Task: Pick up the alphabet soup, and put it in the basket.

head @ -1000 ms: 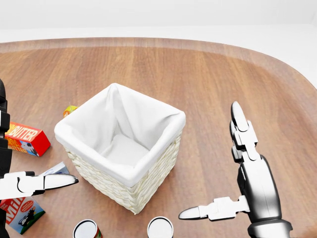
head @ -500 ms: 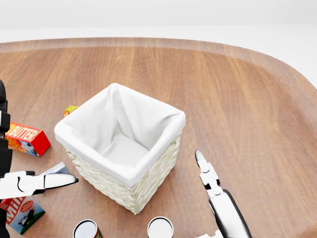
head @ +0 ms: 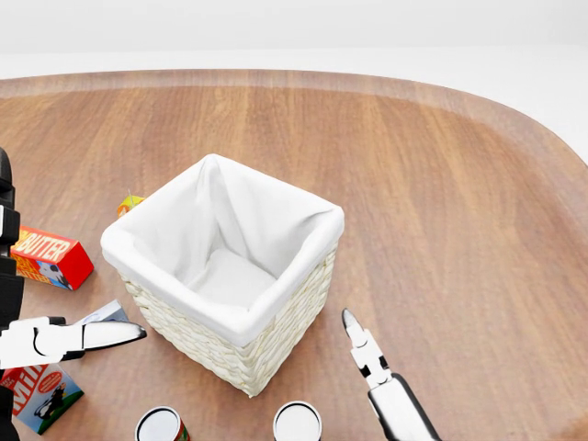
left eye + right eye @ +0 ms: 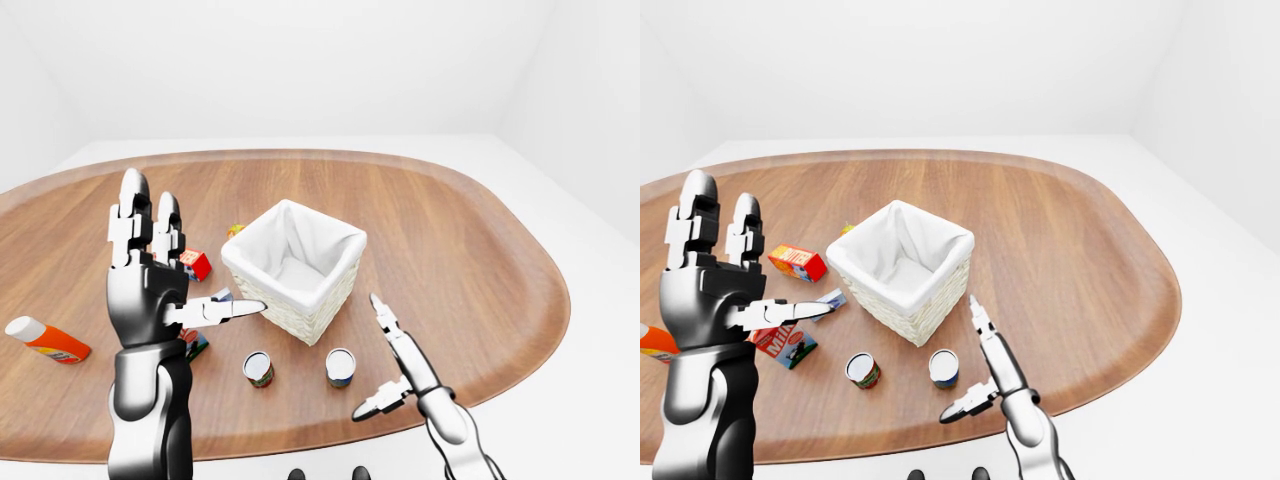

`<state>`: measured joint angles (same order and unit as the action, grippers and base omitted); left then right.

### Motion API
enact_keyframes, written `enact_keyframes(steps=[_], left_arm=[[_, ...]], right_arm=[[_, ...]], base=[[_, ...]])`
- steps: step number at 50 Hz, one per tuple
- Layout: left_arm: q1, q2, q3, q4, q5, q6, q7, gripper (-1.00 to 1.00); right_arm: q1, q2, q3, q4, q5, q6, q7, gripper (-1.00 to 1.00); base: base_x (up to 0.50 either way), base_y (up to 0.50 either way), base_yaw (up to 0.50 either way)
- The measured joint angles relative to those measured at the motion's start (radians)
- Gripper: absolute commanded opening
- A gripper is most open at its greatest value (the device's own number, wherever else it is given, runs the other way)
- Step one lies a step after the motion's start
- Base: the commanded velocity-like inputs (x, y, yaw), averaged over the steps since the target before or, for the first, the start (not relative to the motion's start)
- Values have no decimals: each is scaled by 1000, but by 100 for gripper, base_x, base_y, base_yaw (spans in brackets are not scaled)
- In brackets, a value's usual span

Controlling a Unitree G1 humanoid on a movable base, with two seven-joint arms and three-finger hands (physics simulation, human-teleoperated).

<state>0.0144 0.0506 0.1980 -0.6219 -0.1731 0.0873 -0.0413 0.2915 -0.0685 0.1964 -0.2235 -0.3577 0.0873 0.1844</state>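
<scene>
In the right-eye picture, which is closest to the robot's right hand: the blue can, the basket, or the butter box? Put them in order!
From the right hand:
1. Blue can, just to its left, near the table's bottom edge.
2. Basket, up and left, mid-table.
3. Butter box, farthest, left of the basket.

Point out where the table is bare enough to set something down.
Bare: the table to the basket's right and beyond it in the left-eye view. Crowded: left and below the basket, with the butter box, milk carton and two cans.
</scene>
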Motion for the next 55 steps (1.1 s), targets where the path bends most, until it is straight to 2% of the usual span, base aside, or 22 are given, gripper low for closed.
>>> enact_keyframes(steps=[16, 36, 55], left_arm=[[-1, 0, -1, 2, 1, 0, 0, 100], [-1, 0, -3, 10, 5, 0, -1, 100], [1, -1, -7, 14, 9, 0, -1, 100]], right_arm=[[-47, 15, 4, 116, -10, -10, -23, 100], [-110, 40, 14, 254, 5, -55, -17, 100], [-171, 58, -2, 414, 12, -114, -11, 100]], base=[[0, 0, 0], [0, 0, 0], [0, 0, 0]])
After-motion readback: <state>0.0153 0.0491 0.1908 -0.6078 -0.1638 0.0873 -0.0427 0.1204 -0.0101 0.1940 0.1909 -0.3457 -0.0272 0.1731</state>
